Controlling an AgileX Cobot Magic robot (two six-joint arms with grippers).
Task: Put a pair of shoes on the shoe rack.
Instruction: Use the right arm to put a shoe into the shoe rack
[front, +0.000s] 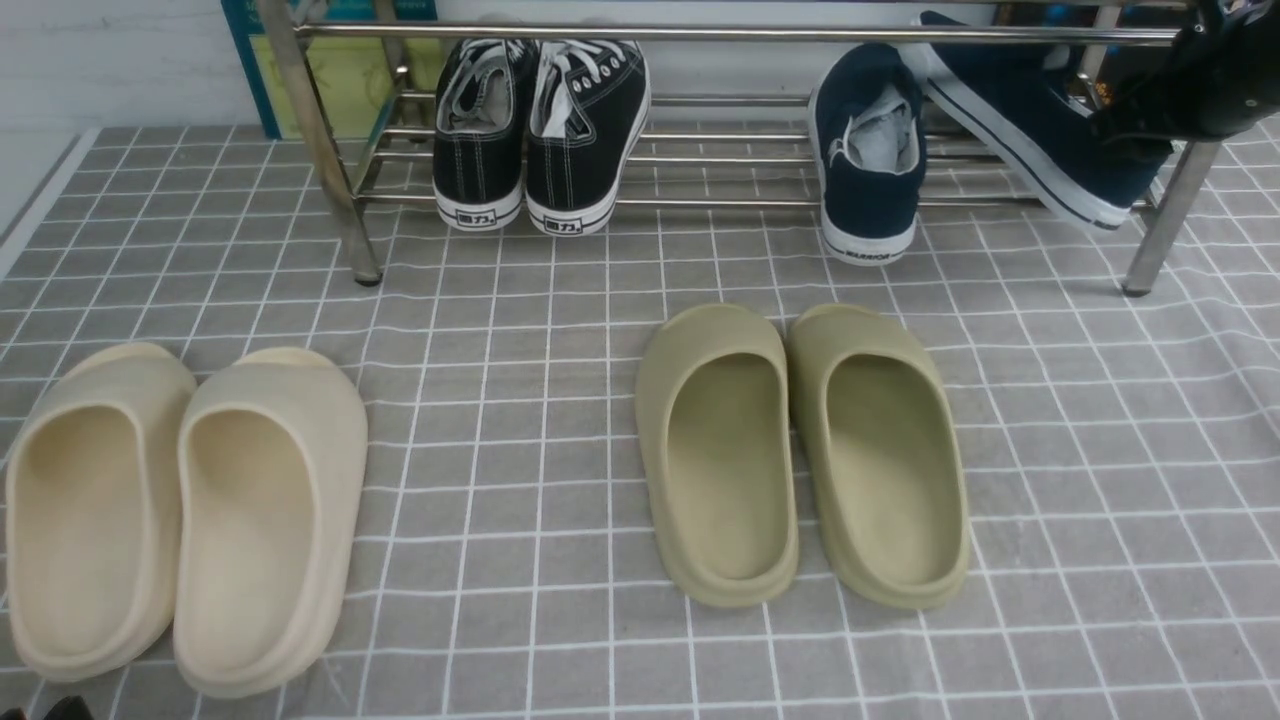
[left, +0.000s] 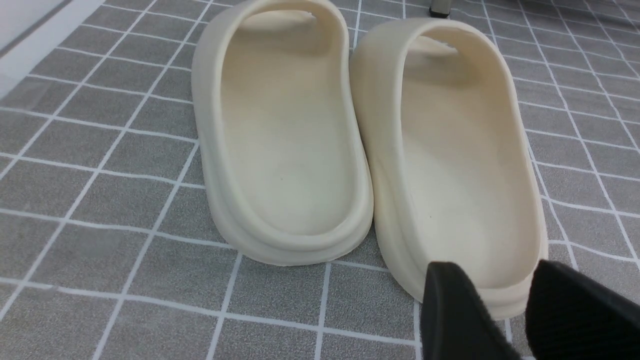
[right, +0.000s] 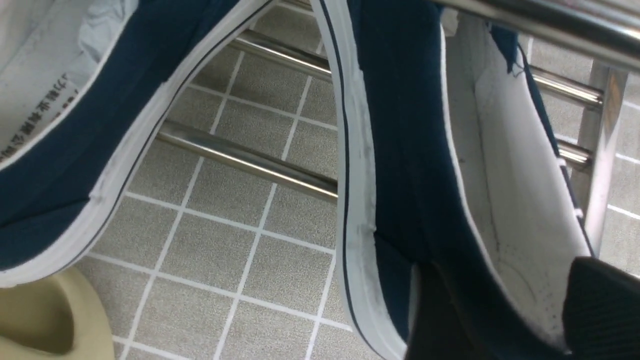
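Where the right arm (front: 1210, 80) reaches over the rack's (front: 700, 33) right end, one navy shoe (front: 868, 150) lies on its bars, the second shoe (front: 1030, 130) tilted beside it. The left gripper (left: 505, 320) hangs part open by a cream slide (left: 450, 150). The right gripper (right: 507, 280) straddles that shoe's wall; whether it grips, I cannot tell.

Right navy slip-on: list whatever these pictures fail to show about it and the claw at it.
- Grip: in the right wrist view the right claw straddles the right navy slip-on at its side wall; gripping or loose, unclear.
- Far end: front view, crossed by the top bar of the shoe rack.
- Support: front view, the right arm covers part of it; resting on the bars or hanging, unclear.
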